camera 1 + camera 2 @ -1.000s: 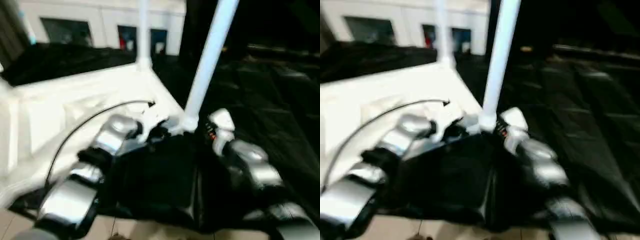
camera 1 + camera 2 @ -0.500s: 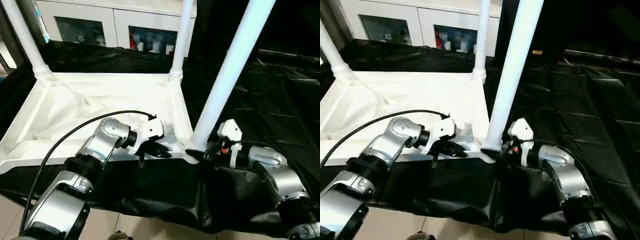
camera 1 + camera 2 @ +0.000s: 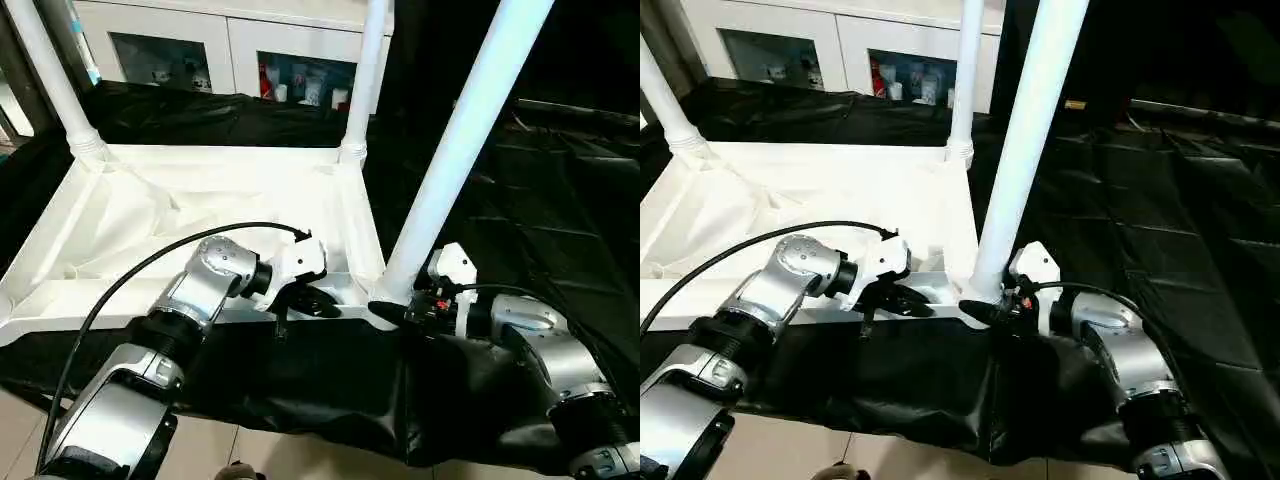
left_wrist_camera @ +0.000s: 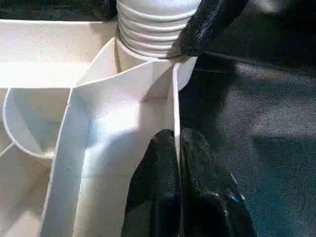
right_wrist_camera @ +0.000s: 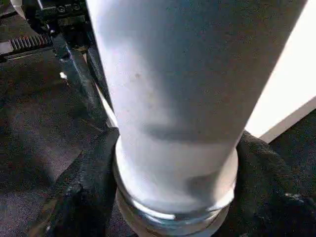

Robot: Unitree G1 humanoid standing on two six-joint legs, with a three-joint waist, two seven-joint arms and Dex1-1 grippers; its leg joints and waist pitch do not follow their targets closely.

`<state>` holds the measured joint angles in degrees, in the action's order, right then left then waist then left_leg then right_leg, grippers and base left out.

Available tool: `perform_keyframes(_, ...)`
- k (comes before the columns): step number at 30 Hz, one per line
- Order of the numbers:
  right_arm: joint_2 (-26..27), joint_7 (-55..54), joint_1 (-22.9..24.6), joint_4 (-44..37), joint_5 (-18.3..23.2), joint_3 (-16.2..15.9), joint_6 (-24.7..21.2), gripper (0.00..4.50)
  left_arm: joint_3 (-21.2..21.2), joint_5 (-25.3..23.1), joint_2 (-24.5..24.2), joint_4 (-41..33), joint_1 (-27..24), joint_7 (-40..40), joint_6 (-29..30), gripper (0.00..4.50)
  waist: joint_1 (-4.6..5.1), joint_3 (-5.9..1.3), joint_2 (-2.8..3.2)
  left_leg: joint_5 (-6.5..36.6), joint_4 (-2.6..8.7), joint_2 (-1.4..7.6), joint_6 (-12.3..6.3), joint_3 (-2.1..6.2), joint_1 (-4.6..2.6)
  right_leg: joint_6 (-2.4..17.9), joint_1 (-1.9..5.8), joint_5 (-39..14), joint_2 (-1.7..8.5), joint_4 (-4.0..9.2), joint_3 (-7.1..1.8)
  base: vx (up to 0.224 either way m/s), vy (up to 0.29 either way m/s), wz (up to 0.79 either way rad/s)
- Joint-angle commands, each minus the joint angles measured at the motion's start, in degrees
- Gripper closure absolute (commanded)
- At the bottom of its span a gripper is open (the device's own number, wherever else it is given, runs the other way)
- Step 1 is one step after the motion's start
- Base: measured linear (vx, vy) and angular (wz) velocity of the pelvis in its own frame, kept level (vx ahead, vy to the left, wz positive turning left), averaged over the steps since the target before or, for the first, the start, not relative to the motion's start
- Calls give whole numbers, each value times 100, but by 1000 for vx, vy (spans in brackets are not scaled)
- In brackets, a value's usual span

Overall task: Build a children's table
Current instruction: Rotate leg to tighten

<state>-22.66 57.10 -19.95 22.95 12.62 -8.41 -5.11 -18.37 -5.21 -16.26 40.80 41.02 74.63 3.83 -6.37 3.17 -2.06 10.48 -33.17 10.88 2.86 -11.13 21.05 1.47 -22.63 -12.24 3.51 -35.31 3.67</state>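
Lying upside down on black sheet (image 3: 300,390), tabletop (image 3: 150,215) is seen, three legs up. Left tool (image 3: 305,300) pinched shut on near rim (image 4: 174,113). Right tool (image 3: 395,312) closed around near-right leg (image 3: 450,160) base; leg tops cut off.

Three legs (image 3: 462,150) are running off the top edge, upper ends unseen. Tabletop (image 3: 150,215) near rim is lying mostly in view beyond left forearm (image 3: 190,295). Cabinet (image 3: 230,45) contents are staying too small to identify.

Tabletop (image 3: 200,200) and legs (image 3: 450,160): smooth white plastic, seemingly; black cloth (image 3: 330,390) matt, creased; forearms (image 3: 190,300) shiny metal.
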Motion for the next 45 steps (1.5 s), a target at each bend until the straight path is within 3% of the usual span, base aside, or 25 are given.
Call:
perform_keyframes(1, 48, -209, -20, 208, -114, 23, -174, 173, 52, 222, 86, -100, -58, 60, 46, 450, 8, -372, -57, 439, 295, 294, -516, 110, -67, 1324, 319, -44, 531, 345, -309, 0, 0, 0)
perform_keyframes(5, 346, -1104, -134, 751, -294, 183, -328, 173, 231, 76, 314, 213, 86, -835, 281, 450, 65, -346, -40, 705, 318, 296, -328, 112, -80, 1303, 289, -513, 537, 404, -308, 0, 0, 0)
perform_keyframes(7, 615, -1812, -236, 1055, -359, 336, -405, 173, 334, 0, 494, 385, 178, -1427, 472, 450, 126, -329, -44, 987, 343, 288, -126, 141, -105, 1212, 302, -1128, 563, 472, -297, 0, 0, 0)
perform_keyframes(8, 832, -2357, -337, 1275, -375, 467, -452, 173, 416, -32, 636, 503, 245, -1847, 649, 450, 126, -329, -44, 987, 343, 288, -126, 141, -105, 1212, 302, -1128, 563, 472, -297, 0, 0, 0)
perform_keyframes(9, 1021, -2825, -433, 1458, -375, 586, -477, 173, 482, -46, 756, 598, 300, -2166, 793, 450, 197, -286, -26, 1182, 383, 294, -12, 144, -115, 1173, 257, -1444, 542, 507, -296, 0, 0, 0)
perform_keyframes(11, 1465, -3805, -708, 1868, -318, 842, -496, 173, 544, -125, 1007, 852, 439, -2830, 906, 450, 210, -306, -20, 1354, 384, 292, 115, 168, -159, 1054, 270, -1867, 583, 552, -304, 0, 0, 0)
perform_keyframes(14, 1817, -4413, -996, 2230, -344, 881, -425, 173, 590, -131, 1234, 1058, 568, -3265, 948, 450, 245, -316, 1, 1329, 385, 268, 102, 156, -154, 1016, 250, -1686, 552, 560, -315, 0, 0, 0)
perform_keyframes(18, 2066, -4601, -1242, 2537, -690, 624, -158, 173, 571, -206, 1404, 1191, 685, -3553, 875, 450, 252, -335, -3, 1191, 374, 261, 5, 148, -129, 1032, 278, -1358, 550, 535, -319, 0, 0, 0)
perform_keyframes(20, 2176, -4412, -1297, 2614, -683, 612, 35, 173, 548, -252, 1416, 1254, 735, -3568, 747, 450, 251, -338, -18, 1100, 368, 258, -58, 138, -120, 1064, 282, -1152, 546, 519, -320, 0, 0, 0)
perform_keyframes(21, 2196, -4359, -1305, 2627, -671, 617, 73, 118, 544, -260, 1415, 1268, 745, -3563, 711, 450, 250, -332, -8, 1110, 373, 260, -90, 140, -116, 1074, 291, -1150, 551, 521, -317, 0, 0, 0)
perform_keyframes(28, 2031, -3782, -1350, 2546, -656, 548, 305, 60, 491, -235, 1273, 1267, 679, -3456, 507, 450, 273, -309, -13, 1372, 395, 270, -112, 157, -115, 1001, 280, -1649, 560, 572, -308, 0, 0, 0)
perform_keyframes(32, 1542, -2847, -1133, 2175, -636, 450, 421, 60, 525, -127, 1090, 1244, 597, -2889, 255, 450, 259, -321, -16, 1275, 377, 271, -201, 149, -108, 999, 286, -1517, 558, 567, -317, 0, 0, 0)
perform_keyframes(36, 1061, -1891, -853, 1679, -366, 484, 389, 60, 558, 27, 929, 1155, 527, -2334, 140, 450, 231, -345, -56, 872, 343, 263, -441, 130, -66, 1172, 335, -808, 550, 489, -315, 0, 0, 0)
perform_keyframes(39, 689, -1250, -661, 1288, -260, 406, 319, 60, 424, 184, 762, 924, 377, -1494, -101, 450, 200, -343, -62, 761, 328, 261, -557, 124, -67, 1249, 353, -647, 542, 486, -308, 0, 0, 0)
perform_keyframes(42, 445, -863, -528, 1030, -249, 337, 249, 60, 318, 349, 650, 645, 226, -826, -163, 450, 188, -349, -62, 726, 330, 280, -578, 116, -86, 1328, 335, -554, 541, 459, -309, 0, 0, 0)
perform_keyframes(45, 199, -461, -337, 699, -205, 268, 230, 60, 237, 416, 562, 470, 149, -427, -142, 450, 86, -327, -30, 823, 341, 314, -522, 92, -133, 1343, 286, -683, 532, 468, -317, 0, 0, 0)
